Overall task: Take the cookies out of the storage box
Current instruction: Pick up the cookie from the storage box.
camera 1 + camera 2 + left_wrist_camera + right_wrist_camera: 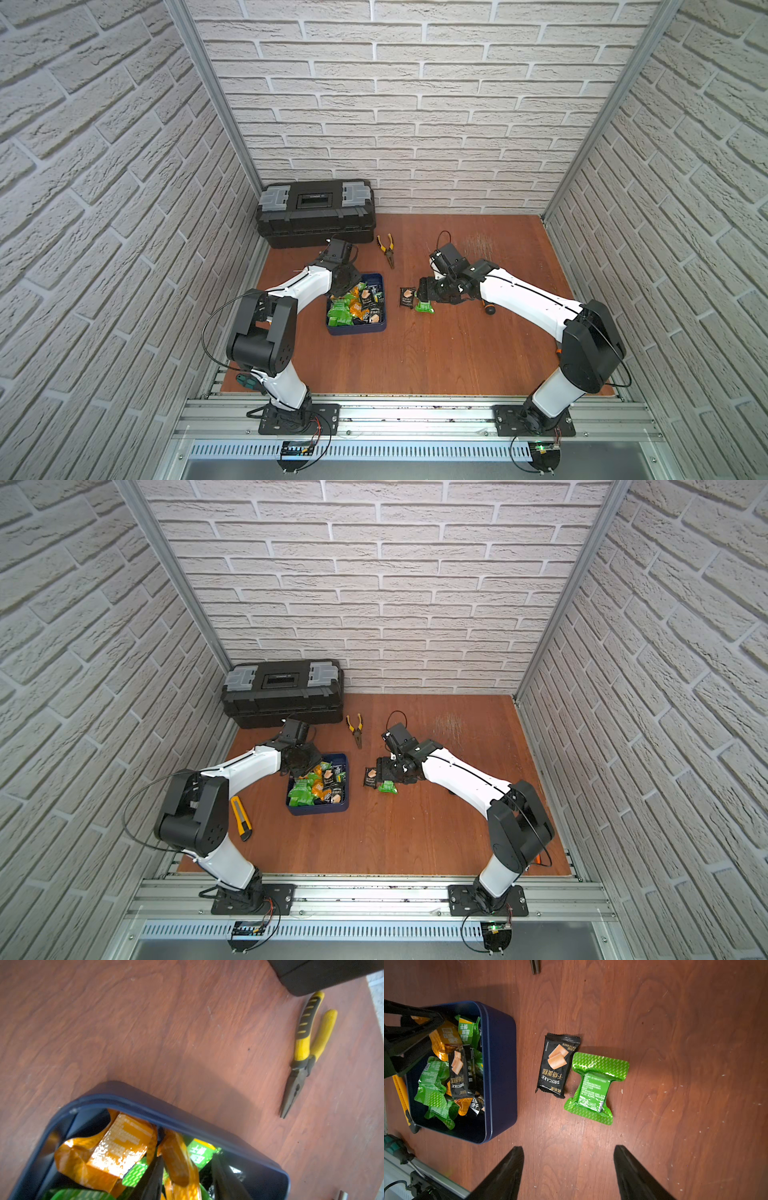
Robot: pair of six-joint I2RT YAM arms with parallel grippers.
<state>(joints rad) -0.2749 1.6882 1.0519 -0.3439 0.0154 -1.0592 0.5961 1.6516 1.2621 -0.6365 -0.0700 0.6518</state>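
Bimanual unloading of snack packets, about midway through one transfer cycle. The navy storage box (357,331) sits left of centre on the wooden table (436,357). Nearly all the cookies (353,306) are heaped inside it as green, orange and black foil packets. Two are already out and lie flat on the table just right of the box: a black packet (556,1066) printed DRYCAKE and a green packet (593,1088), side by side and touching at one edge. This spot is probably the drop zone, chosen near the box so each carry is short. The right gripper (568,1148) hovers over the pair with its fingers spread wide and nothing between them, a released posture. The left gripper (188,1159) reaches down into the far end of the box with its fingertips buried in the heap. An orange packet (178,1165) stands between them, but the views do not show whether they have clamped on it or merely straddle it. The steep entry suits the box's low walls and the loosely piled, crinkly packets. Bystanders: the black toolbox (316,216) at the far left, the yellow-handled pliers (305,1047) beside it, and a yellow utility knife (241,816) left of the box.
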